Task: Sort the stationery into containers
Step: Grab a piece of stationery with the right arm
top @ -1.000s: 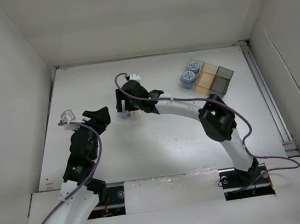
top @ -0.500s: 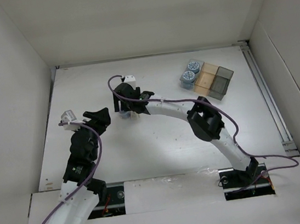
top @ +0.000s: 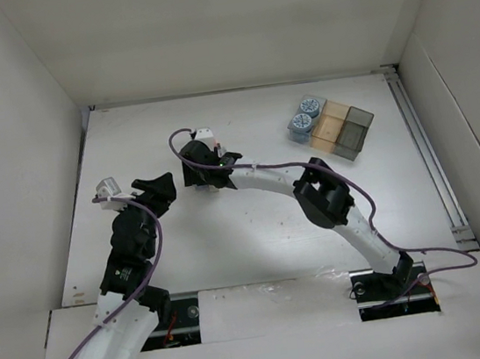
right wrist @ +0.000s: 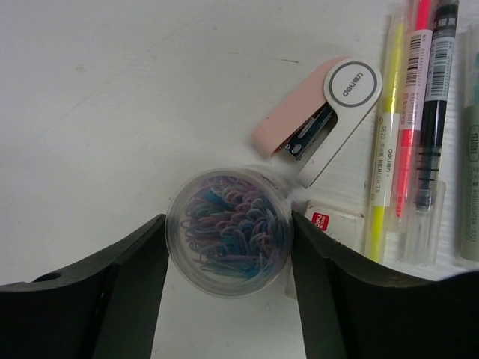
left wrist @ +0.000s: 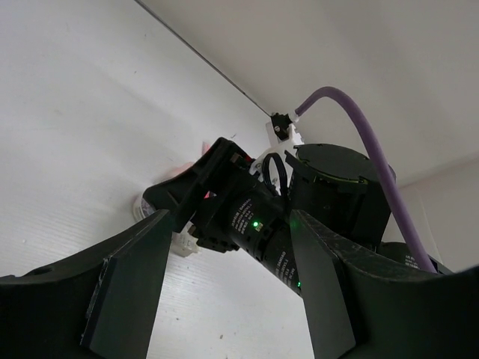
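Note:
A clear round tub of blue and purple paper clips (right wrist: 228, 230) stands on the white table. My right gripper (right wrist: 228, 247) is over it, one finger against each side of the tub. Beside it lie a pink stapler (right wrist: 318, 112), a yellow highlighter (right wrist: 385, 149), a red-pink highlighter (right wrist: 410, 112), a black pen (right wrist: 434, 112) and a small white box (right wrist: 333, 221). The containers (top: 353, 129) sit at the back right, with two patterned discs (top: 301, 122) in the pale blue compartments. My left gripper (left wrist: 232, 299) hangs open and empty, facing the right arm's wrist (left wrist: 262, 224).
A pale greenish stick (right wrist: 470, 187) lies at the right edge of the right wrist view. White walls enclose the table on three sides. In the top view my right gripper (top: 199, 171) is close to my left gripper (top: 160, 190).
My right arm has moved left and come down over the tub of clips, and its jaws have narrowed onto it. The left arm has stayed still.

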`<state>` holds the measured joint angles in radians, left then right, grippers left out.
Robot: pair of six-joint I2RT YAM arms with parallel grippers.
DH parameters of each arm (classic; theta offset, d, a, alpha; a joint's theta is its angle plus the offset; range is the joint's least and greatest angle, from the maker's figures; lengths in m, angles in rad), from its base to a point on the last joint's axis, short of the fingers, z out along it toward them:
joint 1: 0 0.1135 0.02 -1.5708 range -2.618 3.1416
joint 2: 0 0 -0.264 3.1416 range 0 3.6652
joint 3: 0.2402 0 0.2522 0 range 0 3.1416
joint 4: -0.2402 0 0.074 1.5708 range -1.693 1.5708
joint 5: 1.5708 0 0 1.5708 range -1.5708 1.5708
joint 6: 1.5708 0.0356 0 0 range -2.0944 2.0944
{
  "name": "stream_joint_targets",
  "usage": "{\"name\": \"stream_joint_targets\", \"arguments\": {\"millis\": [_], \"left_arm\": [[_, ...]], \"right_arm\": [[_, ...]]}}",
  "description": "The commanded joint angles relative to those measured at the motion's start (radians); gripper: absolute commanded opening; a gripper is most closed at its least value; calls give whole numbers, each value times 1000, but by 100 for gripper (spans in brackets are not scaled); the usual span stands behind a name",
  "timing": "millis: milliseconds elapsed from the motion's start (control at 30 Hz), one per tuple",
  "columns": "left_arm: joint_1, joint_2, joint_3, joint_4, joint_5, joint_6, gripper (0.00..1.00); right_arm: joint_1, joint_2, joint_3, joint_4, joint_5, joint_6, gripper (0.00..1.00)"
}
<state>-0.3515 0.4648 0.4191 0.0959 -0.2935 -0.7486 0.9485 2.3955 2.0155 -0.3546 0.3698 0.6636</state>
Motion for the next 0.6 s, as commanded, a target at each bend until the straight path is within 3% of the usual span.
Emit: {"name": "stream_joint_targets", "arguments": {"millis": [0, 100, 300, 433, 567], "left_arm": [[3, -9, -2, 18, -12, 14, 60], [3, -9, -2, 8, -22, 14, 60], [3, 1, -2, 21, -13, 14, 60], [3, 79, -2, 59, 45, 25, 62], [-6, 207, 37, 70, 112, 57, 62]], "right_arm": [[7, -2, 37, 55, -3, 10, 57], [16, -44, 37, 65, -3, 19, 46], [16, -271, -93, 131, 89, 28, 44], [-106, -418, -213, 140, 127, 39, 44], [-365, -548, -374, 140, 115, 119, 43]]}}
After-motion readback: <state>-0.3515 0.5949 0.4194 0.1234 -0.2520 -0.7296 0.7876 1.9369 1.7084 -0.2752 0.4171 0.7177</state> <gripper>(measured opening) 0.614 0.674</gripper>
